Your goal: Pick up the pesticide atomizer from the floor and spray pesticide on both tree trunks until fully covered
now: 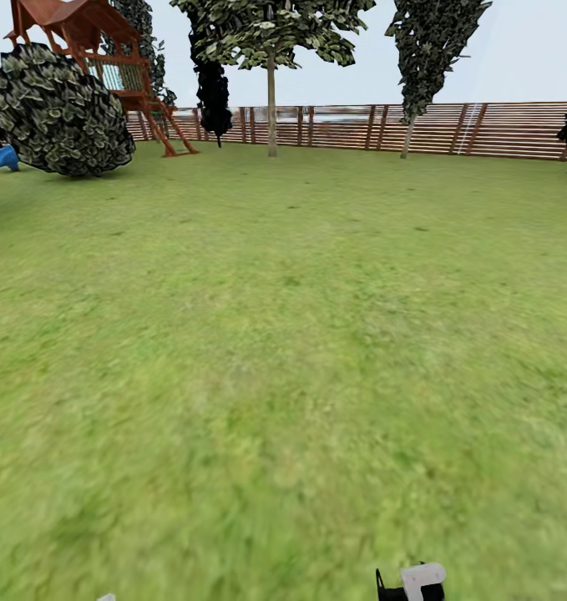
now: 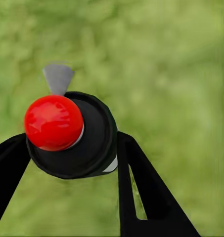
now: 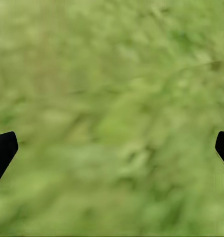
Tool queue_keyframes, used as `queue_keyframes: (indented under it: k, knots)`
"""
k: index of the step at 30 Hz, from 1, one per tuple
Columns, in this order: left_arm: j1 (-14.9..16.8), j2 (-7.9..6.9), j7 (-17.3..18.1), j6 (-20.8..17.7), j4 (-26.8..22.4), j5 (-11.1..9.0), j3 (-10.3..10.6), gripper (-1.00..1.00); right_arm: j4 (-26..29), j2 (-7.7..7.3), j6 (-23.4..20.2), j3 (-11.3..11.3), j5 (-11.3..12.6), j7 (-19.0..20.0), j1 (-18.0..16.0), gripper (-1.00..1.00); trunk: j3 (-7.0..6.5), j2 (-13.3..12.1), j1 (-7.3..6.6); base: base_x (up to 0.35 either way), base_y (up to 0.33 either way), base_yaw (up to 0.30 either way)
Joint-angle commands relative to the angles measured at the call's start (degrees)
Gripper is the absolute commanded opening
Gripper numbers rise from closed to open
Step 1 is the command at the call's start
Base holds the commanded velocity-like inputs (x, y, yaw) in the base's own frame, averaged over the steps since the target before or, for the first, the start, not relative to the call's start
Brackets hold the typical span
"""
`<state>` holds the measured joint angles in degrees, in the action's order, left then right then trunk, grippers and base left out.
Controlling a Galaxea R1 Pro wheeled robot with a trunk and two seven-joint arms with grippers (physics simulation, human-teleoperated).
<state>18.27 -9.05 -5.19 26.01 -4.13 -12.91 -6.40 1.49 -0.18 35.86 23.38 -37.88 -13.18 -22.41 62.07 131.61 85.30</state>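
In the left wrist view the pesticide atomizer [image 2: 94, 140] appears end-on as a round black body with a glossy red cap and a grey nozzle. It sits between the two black fingers of my left gripper [image 2: 72, 150], which is shut on it above blurry grass. My right gripper [image 3: 112, 148] is open, its fingertips far apart over bare grass. A white and black part of the right arm [image 1: 412, 582] shows at the head view's lower edge. Two trees stand far off by the fence, with pale trunks, one [image 1: 271, 108] centre and one [image 1: 408, 133] to its right.
A wide green lawn [image 1: 283, 351] stretches ahead to a brown slat fence [image 1: 500, 129]. At the far left are a big round bush [image 1: 62, 113], a wooden playset [image 1: 91, 42] and a small blue object [image 1: 5, 157].
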Motion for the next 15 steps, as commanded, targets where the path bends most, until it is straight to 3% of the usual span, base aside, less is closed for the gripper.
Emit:
queue_keyframes:
  k: [1, 15]
  knots:
    - [0.0, 0.0, 0.0, 0.0, 0.0, -0.01, -0.01, -1.0, 0.0, 0.0, 0.0, 0.0, 0.01, 0.0, 0.0, 1.0, 0.0, 0.0, 0.0, 0.339, 0.0, 0.0]
    - [0.01, 0.0, 0.0, 0.0, 0.0, -0.01, 0.0, -1.0, 0.0, 0.0, 0.0, 0.0, 0.0, -0.02, 0.0, 1.0, 0.0, 0.0, 0.0, 0.339, 0.0, 0.0]
